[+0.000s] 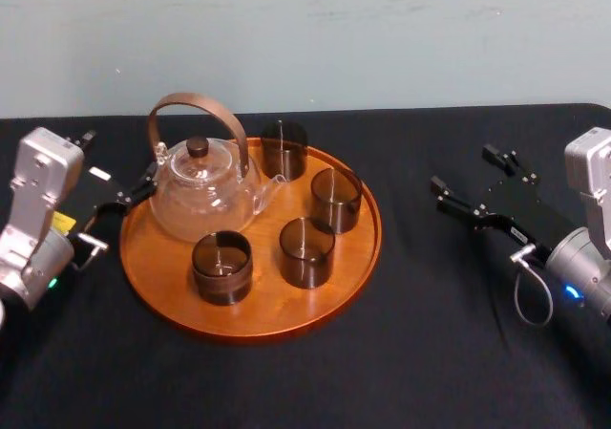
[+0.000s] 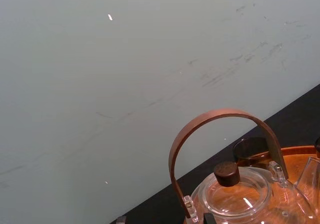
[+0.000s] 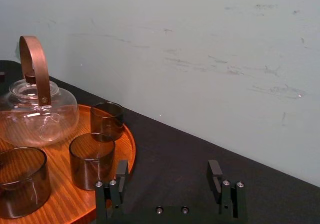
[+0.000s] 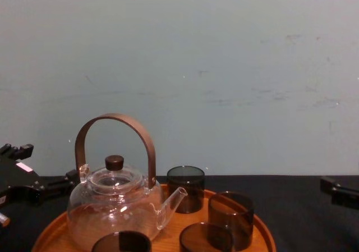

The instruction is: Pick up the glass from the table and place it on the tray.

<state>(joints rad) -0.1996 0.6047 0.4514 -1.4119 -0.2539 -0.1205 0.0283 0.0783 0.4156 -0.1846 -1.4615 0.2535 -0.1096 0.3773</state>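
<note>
Several smoky glasses stand on the round wooden tray [image 1: 258, 326], among them one at the back [image 1: 284, 147], one at the right [image 1: 336, 198] and one at the front [image 1: 221, 266]. Every glass I see is on the tray. My right gripper [image 1: 463, 168] hovers over the black table [image 1: 430, 353] right of the tray, open and holding nothing. In the right wrist view the right gripper [image 3: 168, 176] only looks close to the tray rim [image 3: 65, 204] and a glass [image 3: 92, 159]. My left gripper [image 1: 115, 161] sits open at the tray's left edge.
A clear glass teapot [image 1: 200, 190] with a brown arched handle fills the tray's back left, close to the left gripper's fingers. A pale wall rises behind the table. Bare black tabletop spreads in front of and right of the tray.
</note>
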